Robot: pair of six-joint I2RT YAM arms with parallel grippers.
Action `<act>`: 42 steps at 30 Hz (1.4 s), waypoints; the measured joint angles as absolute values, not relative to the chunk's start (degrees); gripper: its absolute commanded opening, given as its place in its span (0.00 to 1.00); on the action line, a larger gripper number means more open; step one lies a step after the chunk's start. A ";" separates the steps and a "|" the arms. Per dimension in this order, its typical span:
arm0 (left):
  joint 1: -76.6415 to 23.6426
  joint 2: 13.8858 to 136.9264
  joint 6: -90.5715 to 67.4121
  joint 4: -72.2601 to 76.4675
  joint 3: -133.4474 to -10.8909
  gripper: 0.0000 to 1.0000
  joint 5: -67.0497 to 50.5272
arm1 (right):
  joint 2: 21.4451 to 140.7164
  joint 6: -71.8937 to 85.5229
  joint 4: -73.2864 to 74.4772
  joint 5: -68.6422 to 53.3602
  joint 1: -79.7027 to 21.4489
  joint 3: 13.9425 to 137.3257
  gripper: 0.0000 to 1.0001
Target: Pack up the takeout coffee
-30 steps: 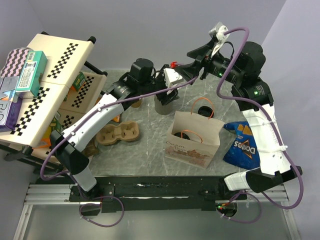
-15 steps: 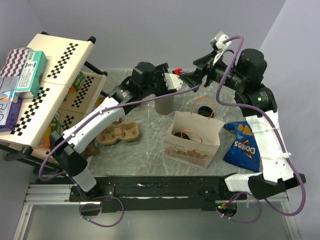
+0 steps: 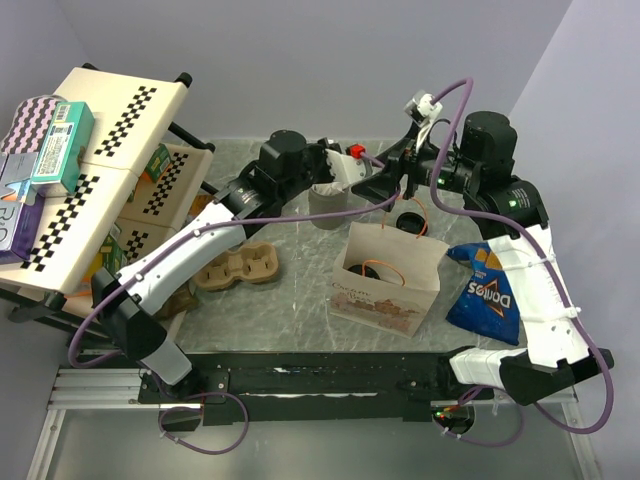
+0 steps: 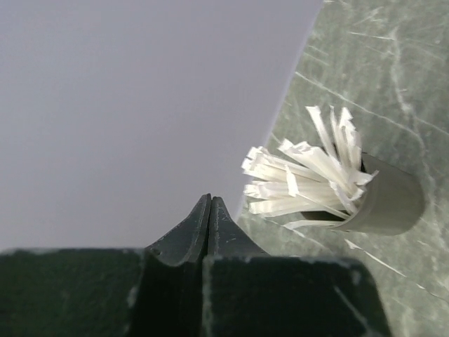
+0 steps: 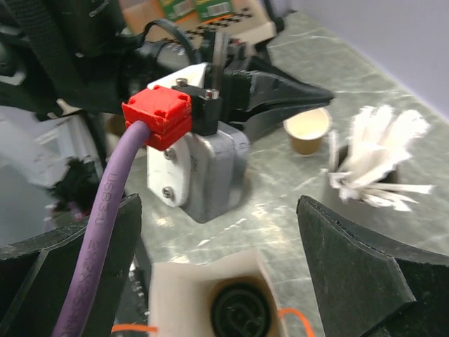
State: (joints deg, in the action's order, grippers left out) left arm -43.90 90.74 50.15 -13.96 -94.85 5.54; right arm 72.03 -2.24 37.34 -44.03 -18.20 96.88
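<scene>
The left gripper [image 4: 209,208] was shut on nothing. An open paper cup [image 5: 309,131] stood upright at centre right of the right wrist view, well below that gripper's tip and seemingly farther from the wide-open, empty right gripper [image 5: 217,210].

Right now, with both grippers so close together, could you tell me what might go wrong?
The left gripper, shut on nothing, lies directly in front of the open right gripper; either arm moving could make them collide. The grey cup of white sticks stands well below them, so only a much lower swing might knock it over. The unlidded paper cup nearby could be tipped likewise.
</scene>
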 measured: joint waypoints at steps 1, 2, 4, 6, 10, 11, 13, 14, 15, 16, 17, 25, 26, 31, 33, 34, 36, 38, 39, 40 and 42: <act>-44.21 90.59 50.78 -13.41 -94.70 0.01 6.28 | 72.03 -1.74 37.23 -45.25 -18.09 96.73 0.98; -44.51 90.50 51.44 -12.91 -94.54 0.01 7.03 | 72.05 -1.30 37.23 -46.50 -17.98 96.71 0.99; -45.23 90.32 52.49 -12.21 -94.48 0.01 8.84 | 72.05 -0.38 37.01 -48.75 -17.78 96.71 1.00; -45.69 90.13 53.80 -10.68 -94.08 0.01 10.55 | 72.10 0.21 36.91 -50.61 -17.54 96.73 1.00; -46.13 88.92 56.60 -7.09 -90.43 0.01 13.80 | 72.25 0.54 37.32 -51.86 -17.47 96.73 1.00; -46.33 88.75 57.41 -6.35 -89.71 0.01 14.92 | 72.25 0.38 37.89 -50.50 -17.61 96.73 1.00; -46.44 88.44 59.09 -4.84 -88.51 0.01 17.93 | 72.12 -0.32 39.27 -46.13 -18.06 96.75 1.00; -46.46 88.27 59.88 -4.23 -88.03 0.01 19.18 | 72.10 -0.71 39.72 -44.27 -18.26 96.75 1.00; -46.52 88.07 60.64 -3.77 -87.72 0.01 20.36 | 72.10 -0.97 40.18 -42.65 -18.48 96.75 1.00; -46.76 87.94 61.52 -3.29 -87.59 0.01 21.78 | 72.10 -1.02 40.40 -41.54 -18.63 96.75 1.00; -46.98 87.94 62.22 -2.76 -87.57 0.01 22.79 | 72.05 -1.02 40.40 -40.82 -18.76 96.75 1.00; -51.75 88.01 71.90 0.97 -87.64 0.01 32.27 | 70.87 4.47 37.28 -34.50 -19.94 96.86 1.00; -51.96 88.05 72.58 0.91 -87.79 0.01 33.26 | 70.87 5.21 37.32 -33.67 -20.14 97.19 1.00; -52.34 89.93 73.32 -2.52 -92.05 0.01 36.82 | 72.25 8.73 34.63 -32.75 -20.49 100.36 1.00; -52.05 90.13 72.75 -4.14 -92.25 0.01 36.71 | 72.62 9.41 32.60 -33.74 -20.49 100.68 1.00; -51.81 90.13 72.10 -4.89 -92.03 0.01 36.27 | 72.69 9.65 32.10 -34.48 -20.38 100.68 1.00; -50.41 90.11 70.08 -6.68 -91.53 0.06 34.76 | 72.64 10.13 31.38 -36.16 -19.94 100.68 1.00; -47.42 90.13 65.82 -9.98 -91.59 0.23 32.45 | 72.27 10.57 30.70 -36.88 -19.16 100.68 1.00; -45.30 90.24 63.09 -12.53 -92.03 0.33 30.57 | 71.99 10.79 30.57 -36.91 -18.33 100.68 1.00; -43.33 90.54 60.14 -15.42 -93.14 0.45 29.15 | 71.61 11.00 30.50 -36.95 -17.15 100.68 1.00; -40.05 91.79 55.44 -19.44 -96.18 0.65 26.46 | 70.89 11.31 30.48 -36.93 -14.22 100.92 1.00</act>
State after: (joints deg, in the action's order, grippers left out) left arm -40.05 91.79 55.44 -19.44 -96.18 26.46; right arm 70.89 11.31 30.48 -36.93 -14.22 100.92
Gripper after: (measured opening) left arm 0.374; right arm 0.997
